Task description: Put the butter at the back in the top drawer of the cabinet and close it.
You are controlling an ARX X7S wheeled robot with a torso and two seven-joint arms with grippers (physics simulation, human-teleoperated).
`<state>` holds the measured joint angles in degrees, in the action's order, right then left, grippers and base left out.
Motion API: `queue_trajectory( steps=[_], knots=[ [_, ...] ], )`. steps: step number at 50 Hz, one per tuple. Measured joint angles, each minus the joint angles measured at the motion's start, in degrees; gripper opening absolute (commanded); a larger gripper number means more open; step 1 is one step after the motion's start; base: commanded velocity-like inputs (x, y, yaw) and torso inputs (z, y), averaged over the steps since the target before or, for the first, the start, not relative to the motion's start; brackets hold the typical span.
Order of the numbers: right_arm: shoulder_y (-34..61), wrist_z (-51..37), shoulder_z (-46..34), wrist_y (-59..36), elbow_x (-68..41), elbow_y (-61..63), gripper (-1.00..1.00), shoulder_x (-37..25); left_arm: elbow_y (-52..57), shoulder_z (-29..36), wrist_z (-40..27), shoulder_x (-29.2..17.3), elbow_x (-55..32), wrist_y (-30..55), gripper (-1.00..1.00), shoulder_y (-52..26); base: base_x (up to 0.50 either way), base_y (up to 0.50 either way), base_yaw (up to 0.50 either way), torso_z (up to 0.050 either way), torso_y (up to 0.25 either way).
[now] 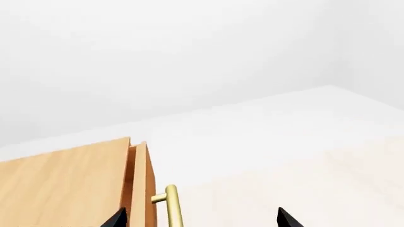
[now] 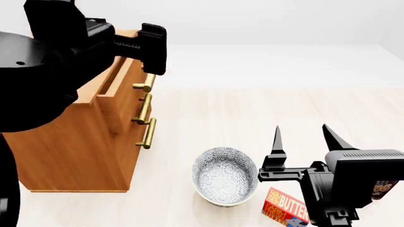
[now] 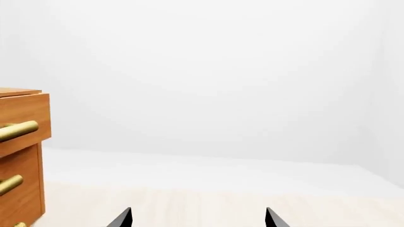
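A: While the left tool [image 2: 150, 49] hangs spread and empty beside the brass bar handle [image 2: 144, 86] of the light-brown wooden top drawer [image 2: 117, 78], which stands slightly out of the boxy three-drawer wooden cabinet [image 2: 75, 142], where is the butter?

B: That small red, yellow and blue butter box [image 2: 285, 206] lies on the pale worktop [image 2: 252, 109] near the front, partly under the right tool [image 2: 300, 137], which is also spread and grasps nothing.

A: What could go wrong?

B: I judge the drawer gap too narrow; dropping the box in now would jam it on the edge. A missed handle could shove the drawer shut.

A: Anything in the way?

B: A patterned blue-and-white ceramic bowl [image 2: 225, 176] sits just beside the butter, toward the cabinet. A careless carry could clip it.
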<state>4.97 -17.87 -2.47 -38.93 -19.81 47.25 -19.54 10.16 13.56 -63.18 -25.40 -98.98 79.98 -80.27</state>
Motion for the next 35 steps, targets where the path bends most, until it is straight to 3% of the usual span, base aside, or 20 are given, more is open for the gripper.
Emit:
queue_trajectory(
  steps=[35],
  knots=[
    [0.0, -0.6, -0.4, -0.6, -0.9, 0.2, 1.0, -0.9, -33.7, 16.0, 7.8, 5.6, 6.9, 5.0, 1.0, -20.8, 0.0, 0.0, 0.0, 0.0, 0.0]
  ],
)
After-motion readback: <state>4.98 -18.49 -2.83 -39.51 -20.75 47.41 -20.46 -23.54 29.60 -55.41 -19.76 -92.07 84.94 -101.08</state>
